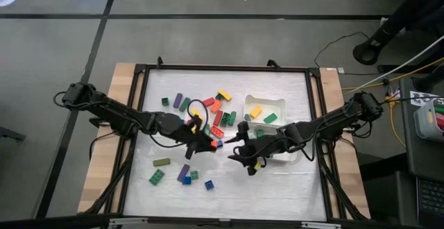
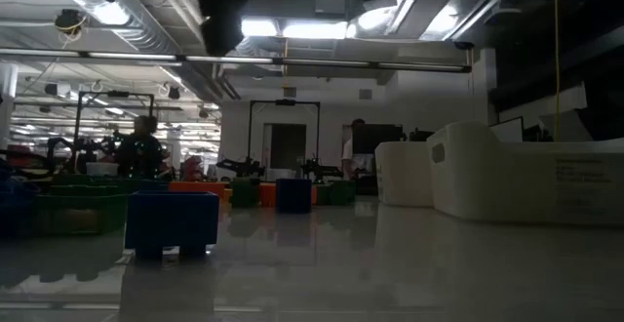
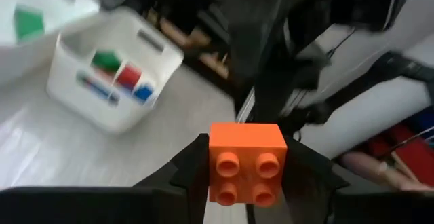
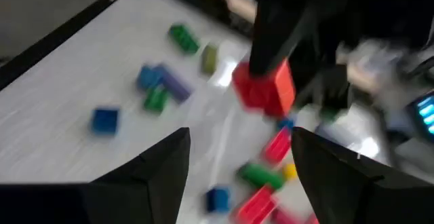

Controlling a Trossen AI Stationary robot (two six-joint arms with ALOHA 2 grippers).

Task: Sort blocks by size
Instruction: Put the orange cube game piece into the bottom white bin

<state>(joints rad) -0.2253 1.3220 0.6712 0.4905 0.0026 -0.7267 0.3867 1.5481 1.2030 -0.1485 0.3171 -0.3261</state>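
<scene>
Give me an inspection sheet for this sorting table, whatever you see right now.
Surface: white table top, black frame.
Job's things: loose blocks scattered mid-table; more inside two white trays.
Clutter: nothing seen.
Grippers: left gripper mid-table, shut on an orange cube; right gripper open, empty, beside the near tray.
Cables: yellow and dark cables on the floor, right side.
Surroundings: lab room; a person far behind.

Mat centre crowded: left gripper [image 1: 210,143] and right gripper [image 1: 241,133] met there, arms crossing inward from both sides. Loose blocks [image 1: 208,111] cluttered far middle; smaller scatter near left. White trays [image 1: 267,104] blocked right of centre. Near-right strip and far-left corner of mat [image 1: 291,180] stood open.
</scene>
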